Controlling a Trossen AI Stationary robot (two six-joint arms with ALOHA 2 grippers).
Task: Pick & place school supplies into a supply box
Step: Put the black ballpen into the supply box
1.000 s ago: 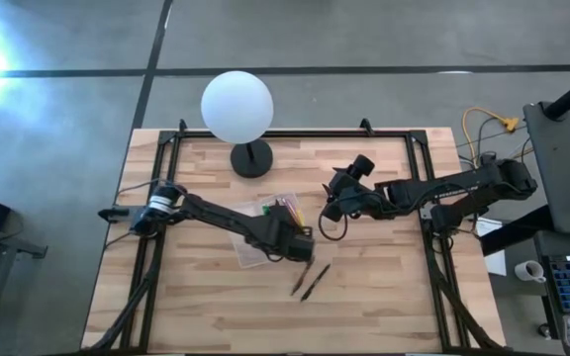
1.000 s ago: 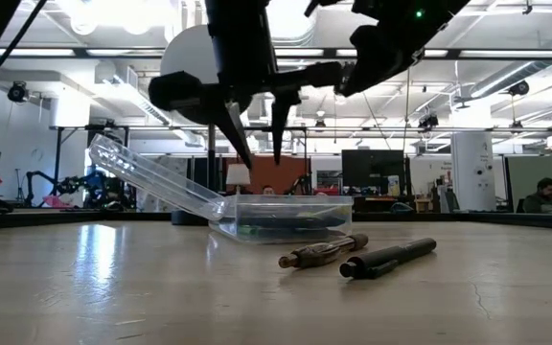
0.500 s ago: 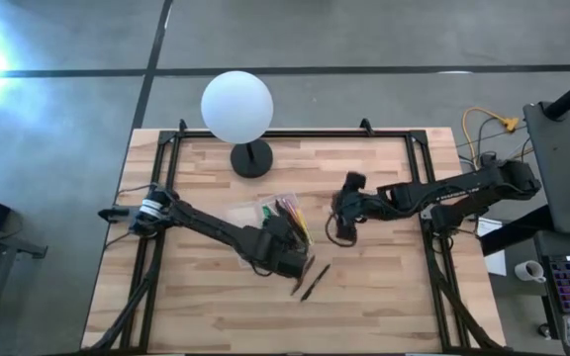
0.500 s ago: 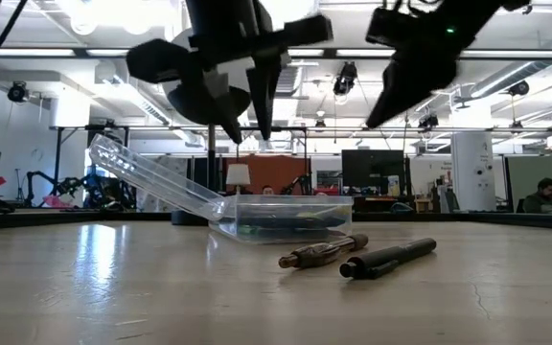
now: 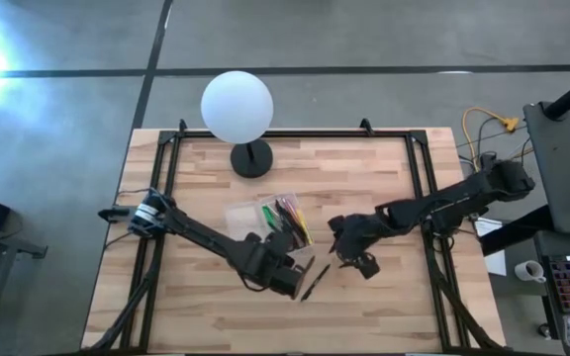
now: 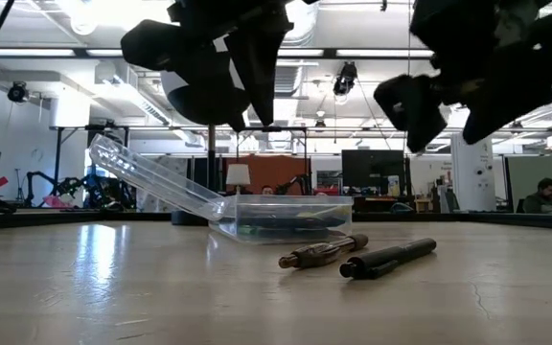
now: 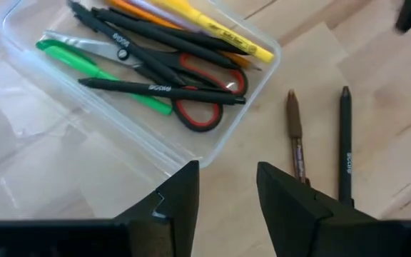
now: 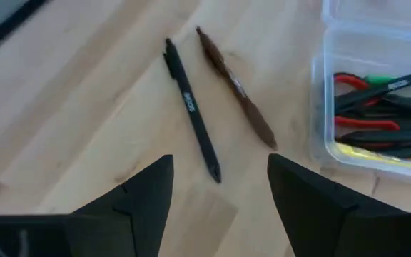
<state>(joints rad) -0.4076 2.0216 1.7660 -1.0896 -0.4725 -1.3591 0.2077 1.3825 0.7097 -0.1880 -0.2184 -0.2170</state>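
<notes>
clear plastic supply box [image 7: 212, 143] holds scissors [image 7: 205, 107], green marker [image 7: 84, 64] and pens just ahead of the left gripper [image 7: 227, 193], fingers apart, empty. black pen [image 8: 191, 111] and brown pen [image 8: 237, 89] lie ahead of the right gripper [image 8: 220, 193], spread wide, empty.

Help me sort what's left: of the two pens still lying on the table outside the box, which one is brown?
The brown pen is the one lying closer to the clear supply box; the black pen beside it lies on the far side from the box.
</notes>
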